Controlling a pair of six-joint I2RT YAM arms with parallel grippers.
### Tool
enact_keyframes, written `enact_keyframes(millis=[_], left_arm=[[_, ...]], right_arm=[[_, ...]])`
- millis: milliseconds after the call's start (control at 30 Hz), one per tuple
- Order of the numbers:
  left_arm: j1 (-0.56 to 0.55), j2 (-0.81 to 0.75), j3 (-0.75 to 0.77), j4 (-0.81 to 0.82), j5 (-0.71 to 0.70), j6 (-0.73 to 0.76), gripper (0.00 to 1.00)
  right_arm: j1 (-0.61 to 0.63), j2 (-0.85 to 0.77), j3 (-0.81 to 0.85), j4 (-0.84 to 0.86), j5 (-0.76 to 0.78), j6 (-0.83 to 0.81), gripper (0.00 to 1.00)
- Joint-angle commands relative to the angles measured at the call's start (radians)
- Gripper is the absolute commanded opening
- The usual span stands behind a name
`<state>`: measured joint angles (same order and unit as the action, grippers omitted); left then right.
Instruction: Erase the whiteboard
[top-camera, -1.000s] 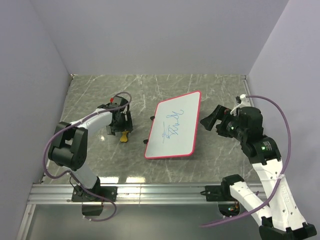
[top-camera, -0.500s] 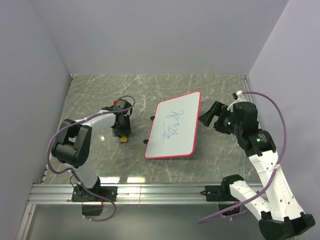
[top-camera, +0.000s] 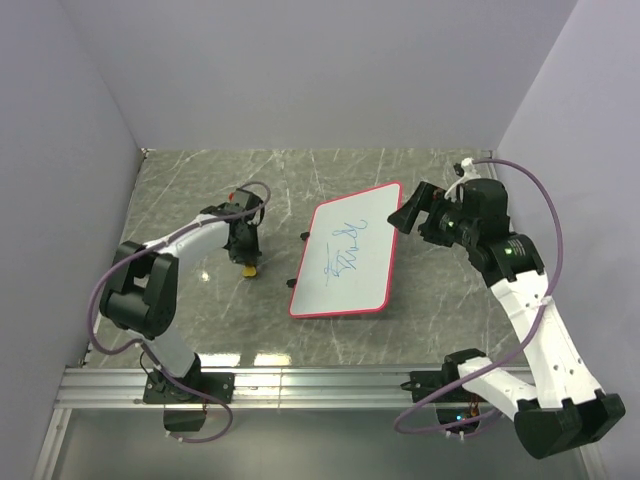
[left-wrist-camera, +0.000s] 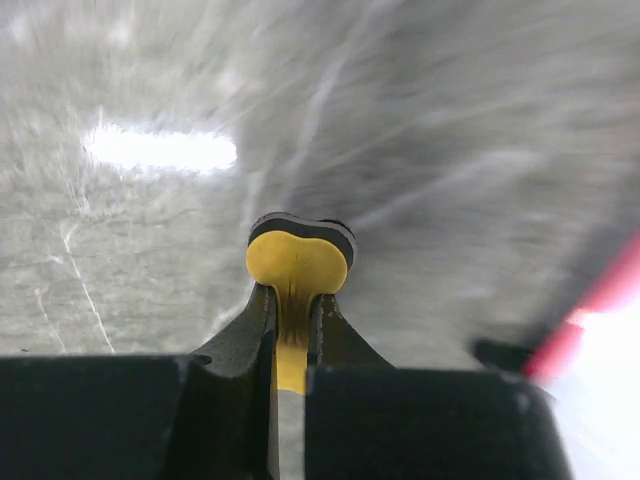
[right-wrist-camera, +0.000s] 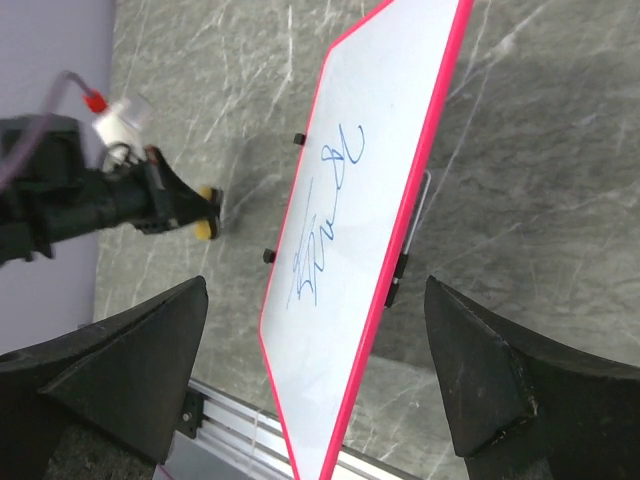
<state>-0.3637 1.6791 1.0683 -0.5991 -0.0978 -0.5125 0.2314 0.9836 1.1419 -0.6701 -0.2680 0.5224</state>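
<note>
The whiteboard (top-camera: 345, 265) stands propped at a slant mid-table, white with a red rim and blue scribbles (top-camera: 345, 250). My left gripper (top-camera: 247, 260) is to its left, low over the table, shut on a small yellow eraser (top-camera: 249, 271). In the left wrist view the eraser (left-wrist-camera: 297, 265) is pinched at its waist between the fingers of the left gripper (left-wrist-camera: 290, 305), with the whiteboard's red rim (left-wrist-camera: 590, 310) at the right edge. My right gripper (top-camera: 408, 216) hovers open above the board's far right corner. In its wrist view the whiteboard (right-wrist-camera: 370, 200) lies below the right gripper (right-wrist-camera: 316, 300), which holds nothing.
The grey marble table (top-camera: 200, 190) is walled at the back and both sides. An aluminium rail (top-camera: 320, 385) runs along the near edge. Small black clips (top-camera: 303, 237) stick out from the board's left edge, and a thin grey rod (right-wrist-camera: 415, 225) lies along its right edge.
My left gripper has closed on the yellow eraser. My right gripper has moved left and farther back, up to the board's far right corner.
</note>
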Motion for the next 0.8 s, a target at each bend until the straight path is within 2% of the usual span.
enact_keyframes(millis=[0,233,367,633,767], left_arm=[[-0.007,-0.108,0.142,-0.037,0.087,0.014,0.00],[-0.098,-0.116,0.379,-0.099,0.188,-0.026,0.00],[-0.170,-0.073,0.443,-0.079,0.271,-0.040,0.00],[-0.303,0.036,0.535,-0.059,0.326,-0.067,0.00],[-0.330,0.082,0.564,-0.039,0.371,-0.077,0.00]], right_arm=[[0.005,0.033,0.041,0.040,-0.036,-0.016,0.95],[0.006,0.131,0.035,0.033,-0.007,-0.016,0.91],[0.006,0.173,0.015,0.063,-0.034,-0.010,0.85],[0.005,0.191,-0.096,0.150,-0.077,0.039,0.79],[0.005,0.205,-0.163,0.210,-0.138,0.064,0.65]])
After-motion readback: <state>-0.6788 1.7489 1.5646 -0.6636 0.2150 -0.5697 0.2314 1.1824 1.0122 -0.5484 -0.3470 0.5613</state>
